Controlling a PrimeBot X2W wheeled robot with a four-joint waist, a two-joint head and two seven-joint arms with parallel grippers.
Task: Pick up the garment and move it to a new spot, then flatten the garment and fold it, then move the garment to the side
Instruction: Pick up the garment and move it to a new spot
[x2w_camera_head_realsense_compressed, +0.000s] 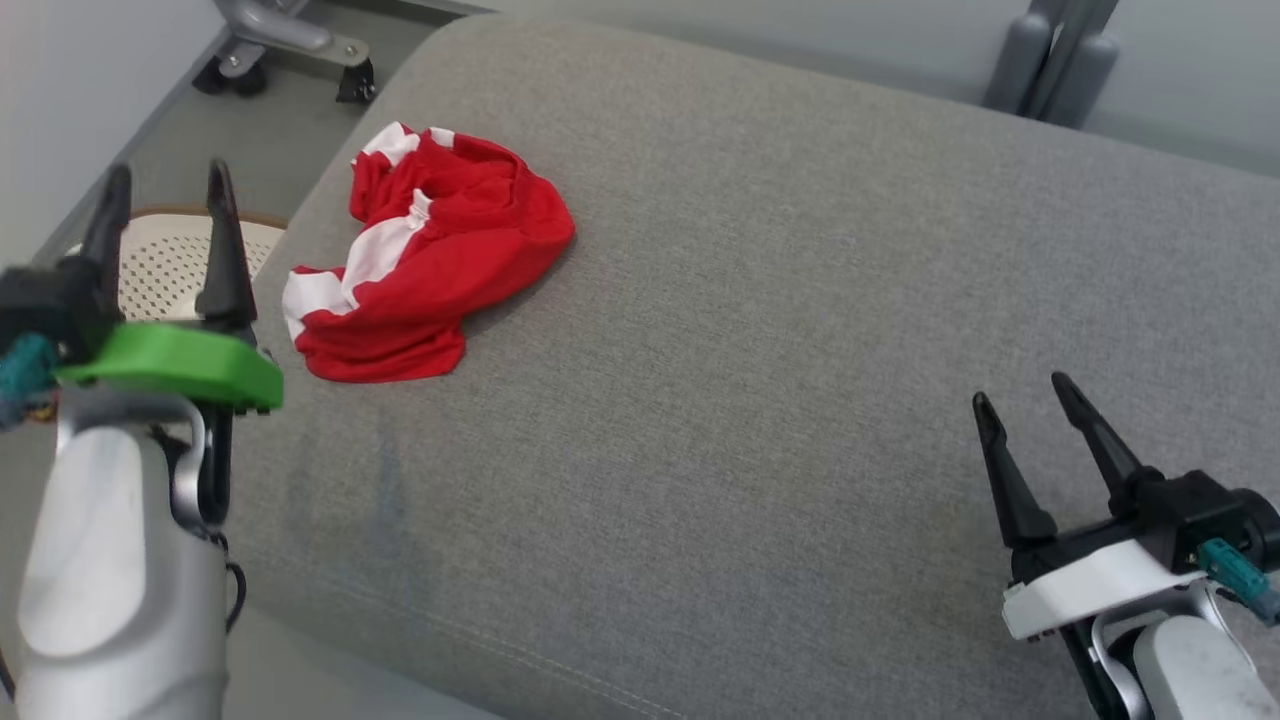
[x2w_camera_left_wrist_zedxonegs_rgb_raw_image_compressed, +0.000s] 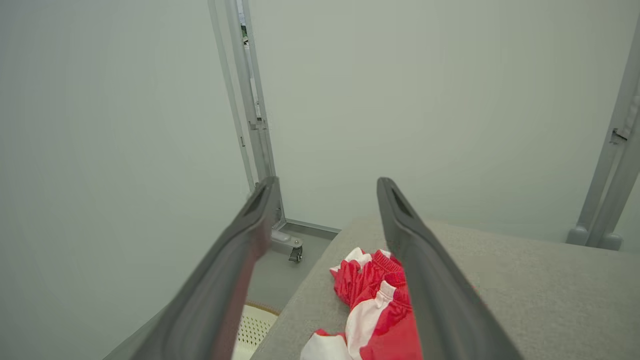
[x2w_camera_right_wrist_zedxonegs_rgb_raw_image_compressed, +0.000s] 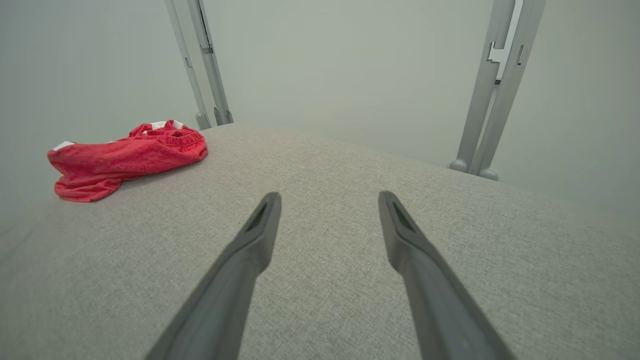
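While garment (x2w_camera_head_realsense_compressed: 430, 255) lies at cushion (x2w_camera_head_realsense_compressed: 750, 350) edge near basket (x2w_camera_head_realsense_compressed: 165, 265), left fingers (x2w_camera_head_realsense_compressed: 222, 250), right fingers (x2w_camera_head_realsense_compressed: 1005, 480) spread.

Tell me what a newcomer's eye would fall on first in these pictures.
The crumpled red and white garment stands out at once, lying near the far left corner of the grey cushion. Next comes the bright green bracket behind the left pincer, which is open just off the cushion's left edge, near the garment but not touching it. The right pincer is open over bare cushion at the lower right.
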